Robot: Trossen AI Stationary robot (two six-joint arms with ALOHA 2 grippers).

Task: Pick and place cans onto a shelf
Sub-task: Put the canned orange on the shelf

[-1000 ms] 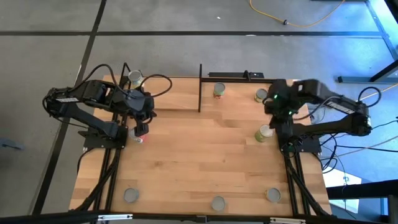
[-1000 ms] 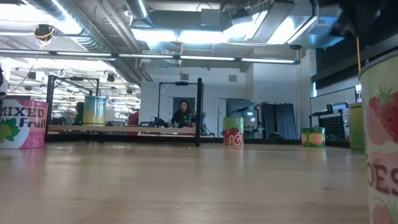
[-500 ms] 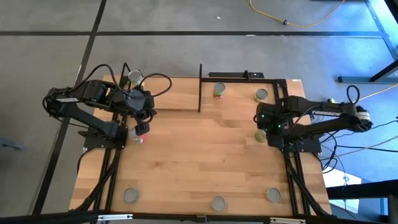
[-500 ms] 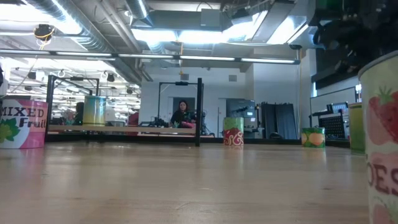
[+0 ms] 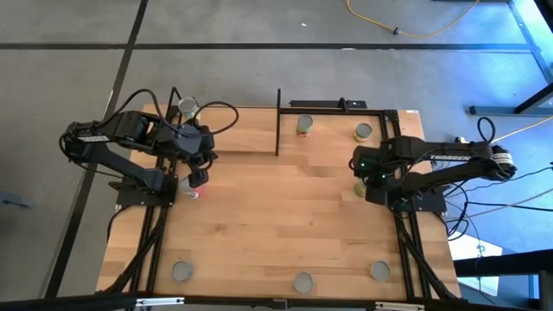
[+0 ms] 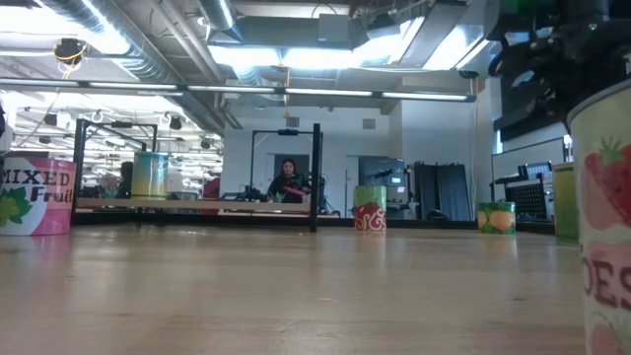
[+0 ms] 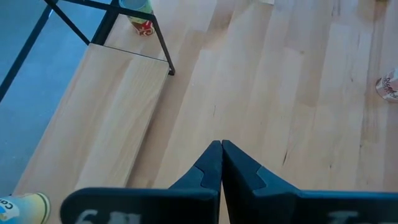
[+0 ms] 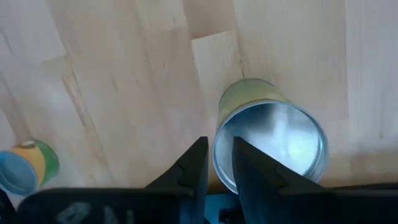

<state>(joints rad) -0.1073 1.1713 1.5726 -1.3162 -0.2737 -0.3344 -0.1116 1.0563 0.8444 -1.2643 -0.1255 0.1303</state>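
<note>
wood table (image 5: 276,216) | R end effector (image 8: 217,163) beside can (image 8: 273,140), fingers nearly together

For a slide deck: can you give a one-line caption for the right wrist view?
Right end effector poised, slightly open, above a can standing on the wooden table.

A lab or workshop: bare ceiling ducts (image 6: 148,54), strip lights, concrete floor (image 5: 259,69), metal racks
</note>
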